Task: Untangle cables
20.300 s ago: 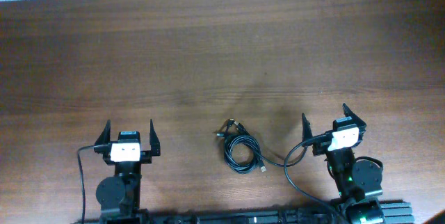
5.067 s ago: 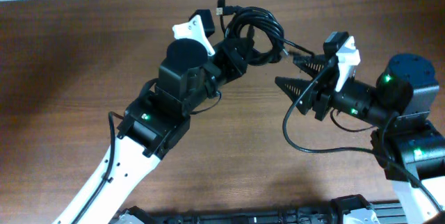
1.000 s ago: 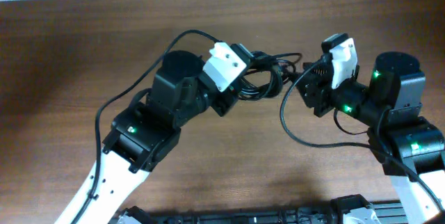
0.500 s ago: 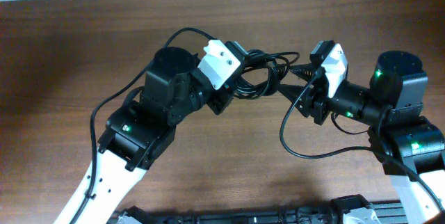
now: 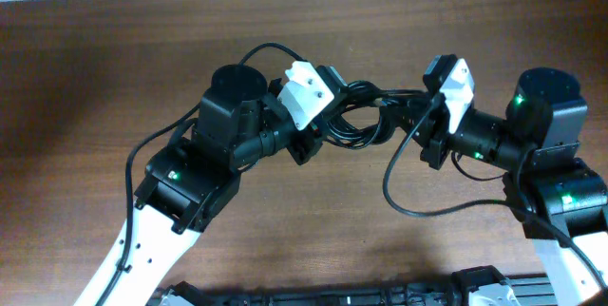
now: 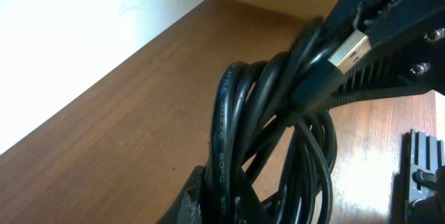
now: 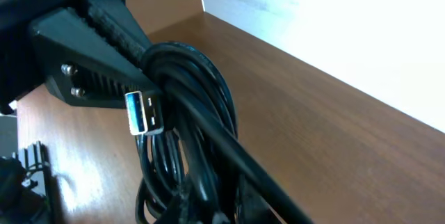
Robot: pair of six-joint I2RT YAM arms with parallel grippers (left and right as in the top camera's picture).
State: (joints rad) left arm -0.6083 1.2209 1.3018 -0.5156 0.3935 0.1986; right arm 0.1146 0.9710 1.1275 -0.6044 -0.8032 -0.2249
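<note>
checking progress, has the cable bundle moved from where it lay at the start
Yes. The cables have gone from near the table's front edge up toward its far edge.

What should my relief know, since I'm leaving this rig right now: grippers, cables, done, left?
Left gripper: shut on the cables, holding the coil above the table.
Right gripper: shut on a strand at the coil's right side.
Done: bundle off the table, gripped by both arms.
Left: coil not yet untangled; draw the strands apart.
</note>
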